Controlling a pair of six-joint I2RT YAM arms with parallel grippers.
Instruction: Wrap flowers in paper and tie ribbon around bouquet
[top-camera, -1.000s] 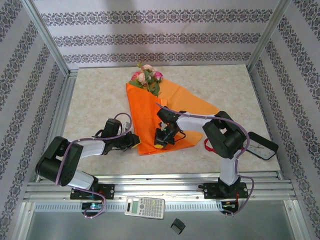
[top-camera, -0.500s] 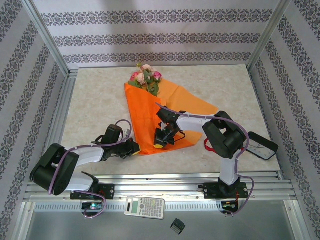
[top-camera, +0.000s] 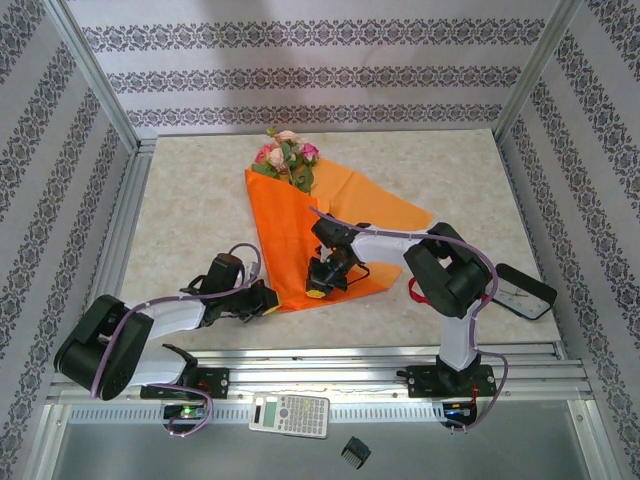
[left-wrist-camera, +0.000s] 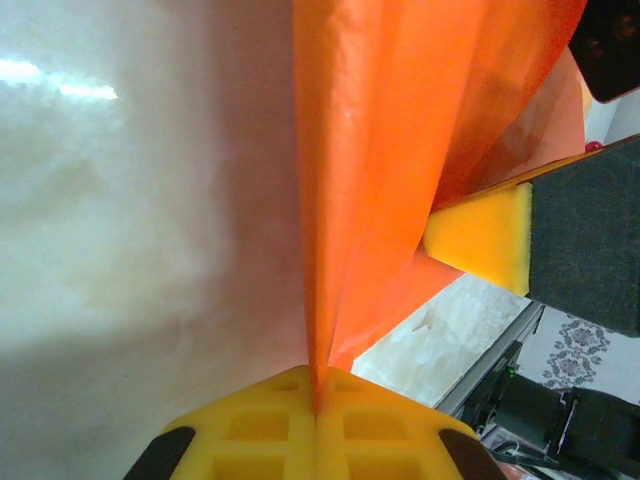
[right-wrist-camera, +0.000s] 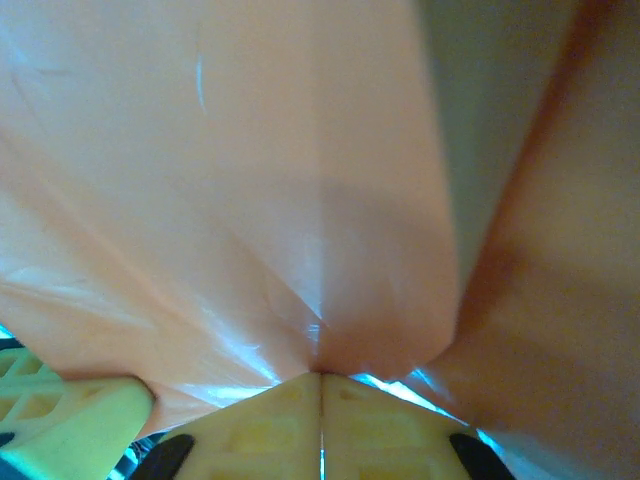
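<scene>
The orange paper lies folded lengthwise over the flowers, whose pink and cream heads stick out at its far end. My left gripper is shut on the paper's near bottom corner. In the left wrist view its yellow fingertips meet on a thin orange fold. My right gripper is shut on the paper just to the right, and its fingertips pinch the gathered sheet. A bit of dark red ribbon shows beside the right arm.
A black tray sits at the table's right edge. A calculator and a small black clip lie in front of the near rail. Metal frame posts stand at both sides of the table.
My left gripper has slid toward the near edge and closed on the paper's bottom corner. The paper and flowers have shifted slightly left. The right gripper has kept its hold.
</scene>
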